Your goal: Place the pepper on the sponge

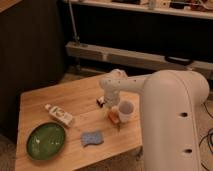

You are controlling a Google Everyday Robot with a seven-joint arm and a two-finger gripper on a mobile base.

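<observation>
The pepper [114, 118] is a small orange-red piece lying on the wooden table [75, 97], right beside a white cup [126, 110]. The blue-grey sponge [92, 138] lies flat a short way to the pepper's front left, apart from it. My gripper [107, 103] hangs from the white arm [122, 84] just above and behind the pepper, at the cup's left side. A small dark object [101, 101] sits at the gripper's left.
A round green plate [46, 141] rests at the table's front left. A white packet with a label [60, 115] lies between the plate and the table's middle. My large white arm body [172, 120] fills the right side. Dark shelving stands behind.
</observation>
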